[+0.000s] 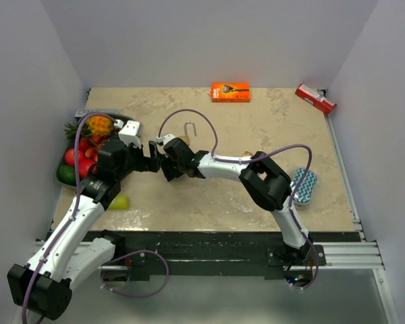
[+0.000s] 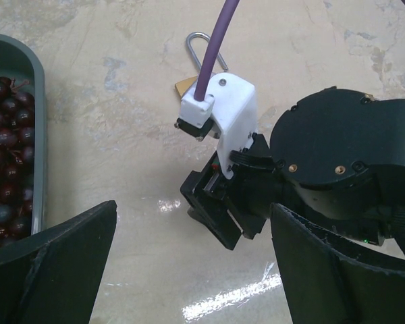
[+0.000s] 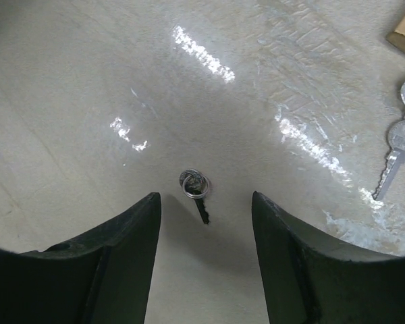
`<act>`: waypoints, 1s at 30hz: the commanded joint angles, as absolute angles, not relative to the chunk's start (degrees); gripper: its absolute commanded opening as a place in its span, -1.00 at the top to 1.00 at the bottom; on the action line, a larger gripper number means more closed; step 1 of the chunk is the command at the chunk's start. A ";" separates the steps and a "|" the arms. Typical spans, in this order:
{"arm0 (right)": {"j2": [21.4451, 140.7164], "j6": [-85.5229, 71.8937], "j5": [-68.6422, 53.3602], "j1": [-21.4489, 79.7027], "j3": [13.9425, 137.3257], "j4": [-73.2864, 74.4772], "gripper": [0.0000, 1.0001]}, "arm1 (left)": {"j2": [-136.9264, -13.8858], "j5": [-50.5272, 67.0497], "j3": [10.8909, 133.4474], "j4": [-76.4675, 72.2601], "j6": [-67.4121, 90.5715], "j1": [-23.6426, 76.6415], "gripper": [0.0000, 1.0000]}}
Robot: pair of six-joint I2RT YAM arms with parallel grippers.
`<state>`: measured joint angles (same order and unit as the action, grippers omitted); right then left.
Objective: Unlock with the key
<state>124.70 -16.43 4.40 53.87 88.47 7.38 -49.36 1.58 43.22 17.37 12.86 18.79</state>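
Note:
A small dark key (image 3: 200, 196) on a metal ring lies flat on the table. It sits just ahead of my right gripper (image 3: 206, 197), whose two fingers are open on either side of it without touching it. Two silver keys (image 3: 397, 145) lie off to the right. The brass padlock (image 2: 186, 86) lies beyond with its shackle (image 1: 190, 127) swung open. My left gripper (image 2: 194, 206) is wide open and empty, raised well above the table, facing the right gripper's fingers (image 2: 219, 216). In the top view the two grippers (image 1: 158, 164) meet tip to tip just left of the padlock (image 1: 185, 140).
A green tray (image 2: 37, 74) of dark berries and other fruit (image 1: 88, 145) lies along the left edge. A green fruit (image 1: 120, 201) lies beside the left arm. An orange box (image 1: 230, 92) and a red box (image 1: 315, 98) lie at the back, and a patterned case (image 1: 304, 185) at the right.

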 commanded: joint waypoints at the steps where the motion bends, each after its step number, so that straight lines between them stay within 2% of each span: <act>1: 125.42 -14.33 7.64 55.46 91.40 8.96 -0.16 | -48.52 1.05 42.89 15.29 12.74 18.37 -0.99; 13: 127.88 -15.03 12.30 57.04 93.07 10.20 0.20 | -48.43 1.05 42.89 15.21 12.74 18.28 -0.99; 22: 128.58 -16.79 11.25 57.22 93.25 8.79 0.23 | -48.43 1.14 42.89 15.21 12.74 18.19 -0.99; 30: 129.02 -17.93 11.60 57.22 92.72 8.61 0.50 | -48.34 1.14 42.80 15.29 12.83 18.19 -0.99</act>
